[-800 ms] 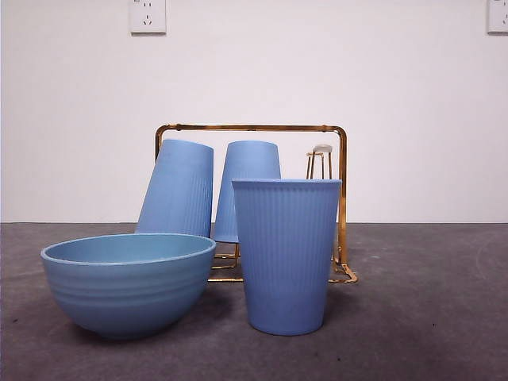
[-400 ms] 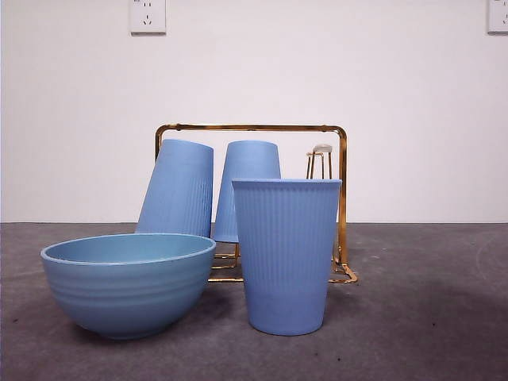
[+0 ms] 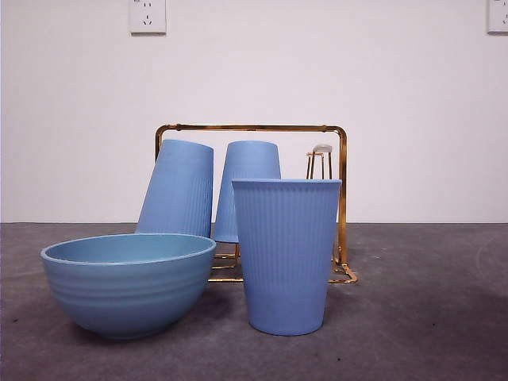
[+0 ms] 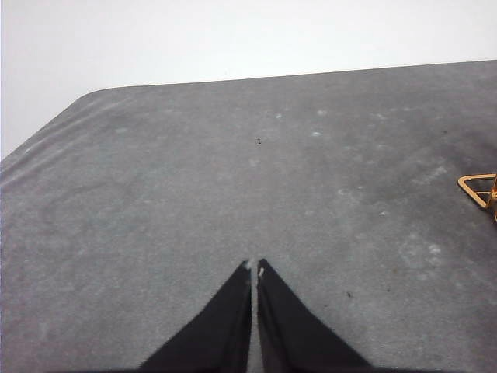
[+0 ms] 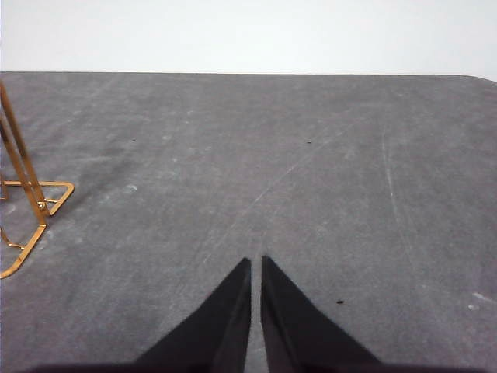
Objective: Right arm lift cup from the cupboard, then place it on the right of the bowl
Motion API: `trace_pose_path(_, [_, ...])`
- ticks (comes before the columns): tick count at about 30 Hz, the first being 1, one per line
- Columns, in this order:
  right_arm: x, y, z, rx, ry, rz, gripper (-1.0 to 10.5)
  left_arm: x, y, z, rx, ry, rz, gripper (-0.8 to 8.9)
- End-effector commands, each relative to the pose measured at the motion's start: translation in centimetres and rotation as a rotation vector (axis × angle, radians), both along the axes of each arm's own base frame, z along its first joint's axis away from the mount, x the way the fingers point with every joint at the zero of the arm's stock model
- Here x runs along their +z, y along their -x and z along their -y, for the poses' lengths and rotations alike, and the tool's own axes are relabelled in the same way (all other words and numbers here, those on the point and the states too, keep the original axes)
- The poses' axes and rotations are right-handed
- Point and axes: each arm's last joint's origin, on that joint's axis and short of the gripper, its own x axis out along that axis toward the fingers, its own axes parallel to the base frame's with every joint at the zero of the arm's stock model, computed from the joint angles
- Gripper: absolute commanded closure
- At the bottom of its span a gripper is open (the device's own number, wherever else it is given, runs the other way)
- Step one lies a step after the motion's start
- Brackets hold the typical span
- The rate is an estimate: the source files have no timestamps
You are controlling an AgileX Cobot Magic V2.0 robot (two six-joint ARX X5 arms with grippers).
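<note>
while the wide round blue-teal bowl (image 3: 127,283) sits leftmost, it hides the lower end of one of two upturned ribbed blue cups (image 3: 179,189) on the gold wire cupboard (image 3: 252,127). the tall blue ribbed plastic cup (image 3: 286,254) stands upright just right of the bowl, covering part of the rack. both the left gripper (image 4: 254,269) and right gripper (image 5: 255,262) hover closed and empty over bare table (image 5: 326,171).

Ribbed blue cup (image 3: 286,254), blue-teal ridged bowl (image 3: 127,282), gold wire cupboard (image 3: 342,206), mottled grey counter (image 3: 421,317), white wall (image 3: 317,63).
</note>
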Motion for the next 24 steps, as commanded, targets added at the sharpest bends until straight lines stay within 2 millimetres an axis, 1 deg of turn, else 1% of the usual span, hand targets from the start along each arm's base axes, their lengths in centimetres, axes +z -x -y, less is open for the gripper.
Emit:
trace_pose_path(1, [-0.22, 0.00, -0.03, 0.020, 0.015, -0.009, 9.3, -0.70, -0.08, 0.01, -0.001, 0.001, -0.023, 8.03])
trace_pose_path(24, [-0.02, -0.03, -0.04, 0.022, 0.014, 0.012, 9.3, -0.70, -0.08, 0.01, -0.001, 0.001, -0.023, 8.03])
